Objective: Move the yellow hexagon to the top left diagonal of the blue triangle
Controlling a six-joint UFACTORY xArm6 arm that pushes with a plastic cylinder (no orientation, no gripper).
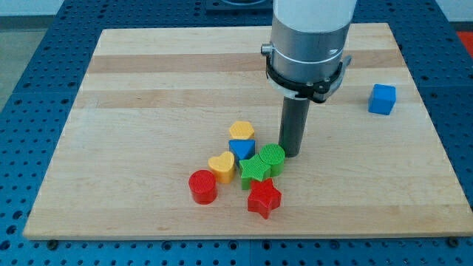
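The yellow hexagon [241, 131] lies near the board's middle, touching the top edge of the blue triangle [242, 148] just below it. My tip [291, 153] rests on the board right of both, against the upper right side of the green cylinder [271, 158]. The rod hangs from the grey arm body [308, 44] at the view's top.
A yellow heart [221, 166], a green star [256, 171], a red cylinder [202, 186] and a red star [264, 198] cluster below the triangle. A blue cube [382, 98] stands alone at the view's right. The wooden board [148, 89] ends near every side of the view.
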